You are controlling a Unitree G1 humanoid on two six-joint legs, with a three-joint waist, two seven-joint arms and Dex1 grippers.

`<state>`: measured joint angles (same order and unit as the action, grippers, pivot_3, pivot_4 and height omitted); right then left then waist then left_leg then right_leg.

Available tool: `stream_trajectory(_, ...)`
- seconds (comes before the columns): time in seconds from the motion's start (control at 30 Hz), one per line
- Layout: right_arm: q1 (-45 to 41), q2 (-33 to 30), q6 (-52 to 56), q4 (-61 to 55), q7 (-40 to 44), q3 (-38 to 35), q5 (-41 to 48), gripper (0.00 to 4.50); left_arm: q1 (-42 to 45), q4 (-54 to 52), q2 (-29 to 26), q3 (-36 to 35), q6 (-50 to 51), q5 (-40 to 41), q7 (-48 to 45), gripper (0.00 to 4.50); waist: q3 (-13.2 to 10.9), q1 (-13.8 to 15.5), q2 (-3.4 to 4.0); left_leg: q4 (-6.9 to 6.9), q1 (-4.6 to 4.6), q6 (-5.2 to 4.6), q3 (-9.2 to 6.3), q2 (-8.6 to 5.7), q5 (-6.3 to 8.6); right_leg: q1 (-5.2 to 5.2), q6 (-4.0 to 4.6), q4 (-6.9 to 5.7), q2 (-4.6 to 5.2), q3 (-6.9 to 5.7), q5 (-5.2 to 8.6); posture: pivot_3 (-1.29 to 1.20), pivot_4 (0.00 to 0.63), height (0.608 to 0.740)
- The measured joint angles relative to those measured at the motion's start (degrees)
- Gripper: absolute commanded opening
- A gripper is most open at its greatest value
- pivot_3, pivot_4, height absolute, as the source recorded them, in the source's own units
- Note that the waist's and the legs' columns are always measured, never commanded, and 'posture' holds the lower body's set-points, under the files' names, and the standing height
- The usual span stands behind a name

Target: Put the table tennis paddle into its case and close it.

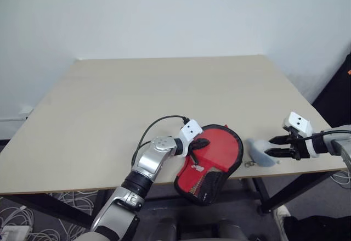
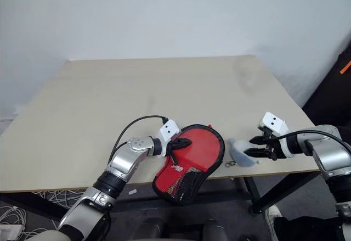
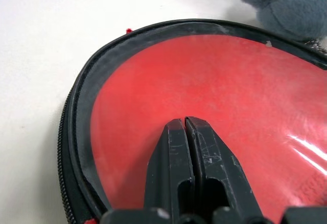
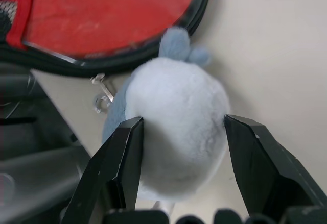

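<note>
The black case (image 1: 210, 190) lies at the table's front edge, its narrow mesh end hanging past the edge. The table tennis paddle's red face (image 3: 214, 86) shows through the case's clear side, so the paddle is inside; its handle is hidden. The black piping (image 3: 82, 96) and zipper run round the rim. My left gripper (image 1: 201, 142) is shut, and its tips rest on the clear side over the red face. My right gripper (image 1: 270, 146) is to the right of the case, with its fingers open on both sides of a blue-grey plush toy (image 4: 173, 112).
The plush toy (image 1: 259, 153) sits at the table's (image 1: 137, 98) front edge just right of the case, with a small metal key ring (image 4: 102, 94) on it. Dark chair parts and cables lie below the edge. A wall stands behind the table.
</note>
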<state>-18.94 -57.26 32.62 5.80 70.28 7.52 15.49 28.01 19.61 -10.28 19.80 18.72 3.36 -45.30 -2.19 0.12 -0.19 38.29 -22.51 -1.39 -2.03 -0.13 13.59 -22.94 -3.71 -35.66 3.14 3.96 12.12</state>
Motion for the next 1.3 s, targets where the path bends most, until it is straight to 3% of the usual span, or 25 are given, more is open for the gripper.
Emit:
stream_trajectory(0.4,1.1,-0.3,1.3,-2.2,2.2,0.2,0.1,2.67,0.7,1.2,1.0,0.5,0.0,1.0,-8.2,0.00,0.0,0.1,0.00,0.01,0.00,0.00,-0.02,-0.01,0.00,0.04,0.00,0.02,0.01,-0.02,0.00,0.00,0.000,0.740)
stream_trajectory(0.8,2.9,-0.6,3.1,-5.6,2.5,0.4,0.1,2.67,3.2,6.9,2.9,0.5,-3.7,-0.2,-10.0,0.00,0.0,0.8,-0.01,0.17,0.03,-0.03,-0.13,-0.09,0.03,0.10,-0.03,0.06,0.02,-0.04,0.02,0.00,0.000,0.740)
stream_trajectory(1.07,3.2,0.2,3.4,-5.6,-0.3,0.5,-0.8,0.17,3.8,7.9,3.0,0.5,-4.2,-0.4,-10.7,0.00,0.0,0.8,-0.02,0.20,0.04,-0.04,-0.15,-0.09,0.03,0.14,-0.03,0.06,0.02,-0.05,0.02,0.00,0.000,0.740)
stream_trajectory(1.3,3.2,1.8,2.4,-4.7,-3.5,0.4,-2.1,0.04,4.0,8.5,3.2,0.5,-4.4,-0.5,-10.7,0.00,0.1,0.7,-0.14,0.22,0.20,-0.05,-0.17,-0.09,0.06,0.31,-0.04,0.10,0.02,-0.07,0.02,0.00,0.000,0.740)
